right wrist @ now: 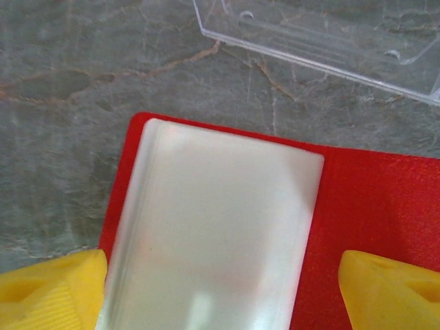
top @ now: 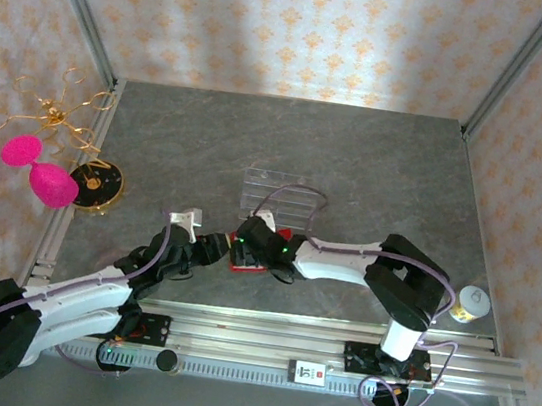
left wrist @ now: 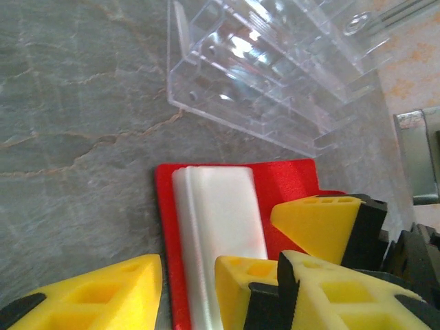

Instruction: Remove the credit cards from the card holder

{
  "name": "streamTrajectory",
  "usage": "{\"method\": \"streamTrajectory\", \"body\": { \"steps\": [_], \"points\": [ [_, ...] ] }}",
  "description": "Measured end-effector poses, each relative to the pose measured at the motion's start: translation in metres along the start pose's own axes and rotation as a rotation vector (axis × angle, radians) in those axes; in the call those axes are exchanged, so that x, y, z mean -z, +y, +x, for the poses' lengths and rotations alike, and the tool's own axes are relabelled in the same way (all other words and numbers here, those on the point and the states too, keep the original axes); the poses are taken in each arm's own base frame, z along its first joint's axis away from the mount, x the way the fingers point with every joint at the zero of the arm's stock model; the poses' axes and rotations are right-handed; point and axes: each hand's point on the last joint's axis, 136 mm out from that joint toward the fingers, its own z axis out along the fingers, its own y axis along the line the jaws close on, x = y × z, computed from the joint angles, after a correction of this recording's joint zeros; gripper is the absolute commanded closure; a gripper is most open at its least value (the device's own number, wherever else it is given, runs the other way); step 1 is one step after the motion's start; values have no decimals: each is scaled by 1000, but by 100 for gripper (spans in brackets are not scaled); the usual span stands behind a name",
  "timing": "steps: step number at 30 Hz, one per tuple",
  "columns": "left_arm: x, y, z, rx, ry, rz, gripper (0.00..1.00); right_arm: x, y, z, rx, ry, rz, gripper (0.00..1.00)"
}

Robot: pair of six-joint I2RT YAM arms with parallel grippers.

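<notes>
The red wallet [top: 240,263] lies flat on the grey bench [top: 358,155] in front of the two arm bases, just on the near side of a clear slotted tray [top: 277,196]. From above, both arms meet over it: the left end effector [top: 219,248] sits at its left edge and the right end effector [top: 250,246] is directly over it, so little of the red can be seen between the black arm parts.

From the right wrist, the wallet [right wrist: 371,199] is open with its inside facing up. A stack of whitish glossy plastic card [right wrist: 220,227] sleeves lies on its left half, with faint stepped lines along its left edge. The right end effector [right wrist: 221,275] hangs over the sleeves with its yellow fingers spread wide, one off each long side of the stack, and nothing is gripped. The tray [right wrist: 323,34] crosses the upper right corner.

From the left wrist, the wallet [left wrist: 289,179] and sleeves [left wrist: 216,213] run away from the camera towards the tray [left wrist: 275,62], which stands near but apart from the wallet's far edge. The left end effector [left wrist: 220,275] has its fingers apart, one just outside the wallet's left edge and the other on the right. More yellow and black finger parts crowd over the wallet's right corner, and I cannot tell which arm each belongs to.

The top view also takes in a gold wire ornament [top: 56,112], two pink shapes [top: 38,170] and a small bottle [top: 469,304] at the right edge.
</notes>
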Motion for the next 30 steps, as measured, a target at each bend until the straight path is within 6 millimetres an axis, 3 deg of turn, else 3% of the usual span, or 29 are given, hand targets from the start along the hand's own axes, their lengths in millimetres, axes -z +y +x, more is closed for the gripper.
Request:
{"method": "streamTrajectory", "body": {
  "steps": [8, 20, 30],
  "points": [
    [2, -1, -2, -5, -9, 7, 51, -5, -1, 3, 23, 12, 46, 24],
    [2, -4, 2, -23, 14, 25, 53, -8, -3, 2, -8, -16, 58, 64],
    [-7, -5, 15, -25, 82, 48, 82, -8, -7, -2, -46, -48, 46, 98]
  ]
}}
